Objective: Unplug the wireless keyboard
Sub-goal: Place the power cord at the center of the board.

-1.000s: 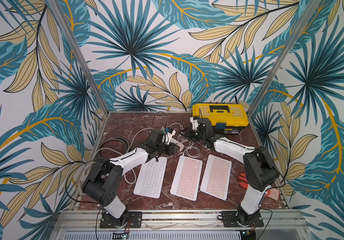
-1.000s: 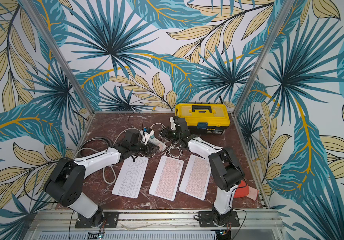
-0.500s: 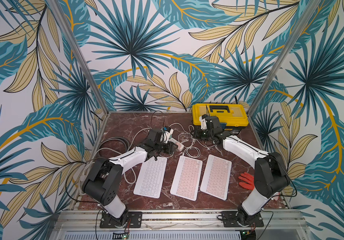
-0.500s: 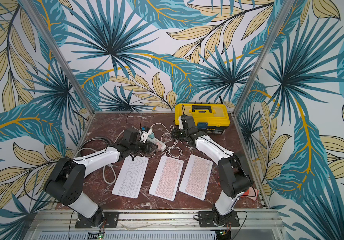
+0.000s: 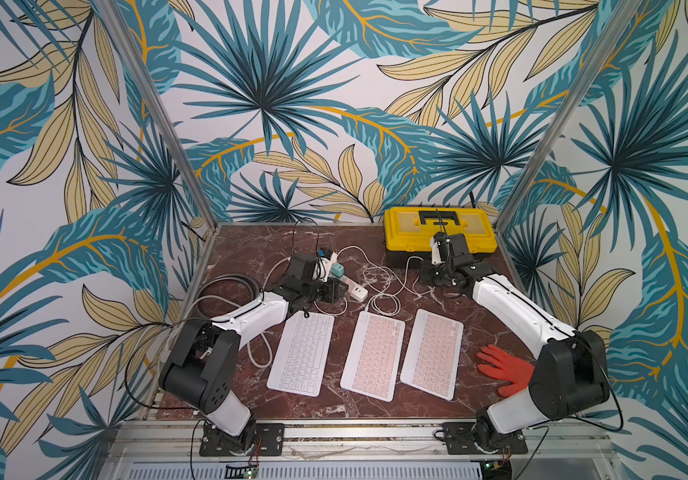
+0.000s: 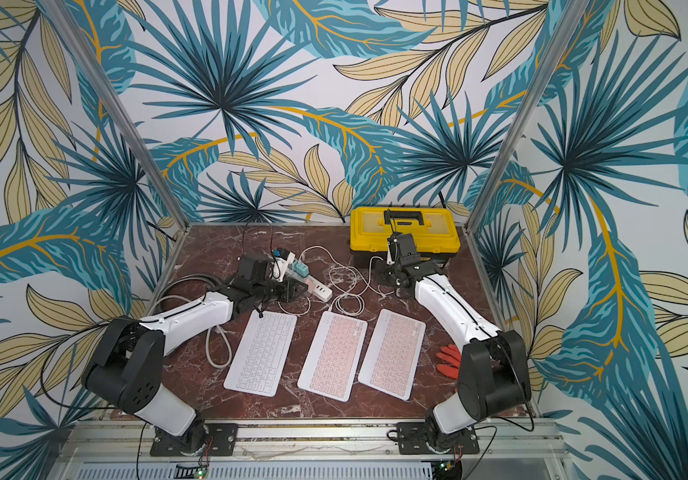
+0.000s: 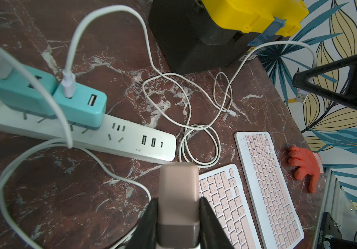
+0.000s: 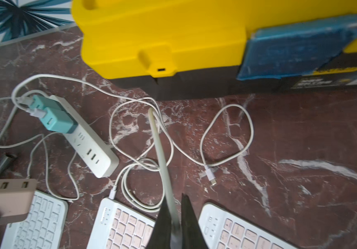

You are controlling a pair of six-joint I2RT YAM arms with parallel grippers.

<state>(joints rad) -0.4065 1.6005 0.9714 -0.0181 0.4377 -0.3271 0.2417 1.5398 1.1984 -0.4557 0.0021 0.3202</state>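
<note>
right pincer (image 8: 175,200) aloft, arm outstretched (seemingly pinching cable (image 8: 161,151)).

White links (image 5: 250,318), black joints (image 5: 199,365) — thin black cables (image 5: 126,370).

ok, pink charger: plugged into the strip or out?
Out. The left gripper holds the pink charger clear of the power strip, USB ports empty.

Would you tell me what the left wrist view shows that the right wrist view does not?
Only left wrist: the glove and the USB plug. Only right wrist: the white keyboard and the pink charger ports. Both: power strip, teal chargers, toolbox, two pink keyboards, held cable, pink charger.
</note>
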